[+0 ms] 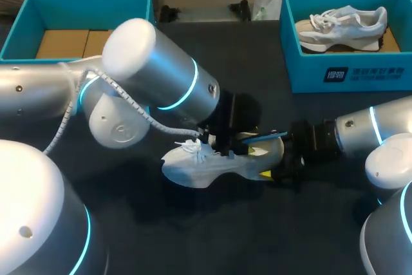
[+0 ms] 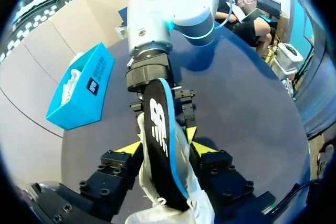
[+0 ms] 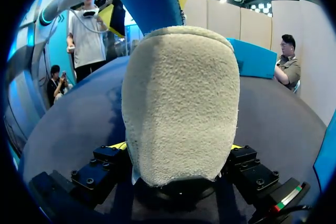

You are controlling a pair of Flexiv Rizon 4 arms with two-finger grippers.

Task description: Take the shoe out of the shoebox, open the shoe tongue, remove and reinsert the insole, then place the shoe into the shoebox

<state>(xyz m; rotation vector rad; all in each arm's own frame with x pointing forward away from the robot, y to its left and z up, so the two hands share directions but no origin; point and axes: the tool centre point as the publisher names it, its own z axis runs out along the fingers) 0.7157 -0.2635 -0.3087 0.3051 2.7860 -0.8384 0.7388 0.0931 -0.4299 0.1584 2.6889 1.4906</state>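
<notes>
Left tool (image 2: 165, 148) pinched black blue-edged foam insole (image 2: 159, 129) standing from white lace-up sneaker (image 1: 193, 169); right tool (image 3: 178, 149) clamped beige heel (image 3: 181, 103), apparently bracing sneaker on dark table (image 1: 193, 236).

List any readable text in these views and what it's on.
Teal cardboard shoebox, front wall: white logo and print, too blurred to read.
Black blue-edged insole in left end effector: white brand logo, no other words.
White fabric shoe in right end effector: none visible.
</notes>
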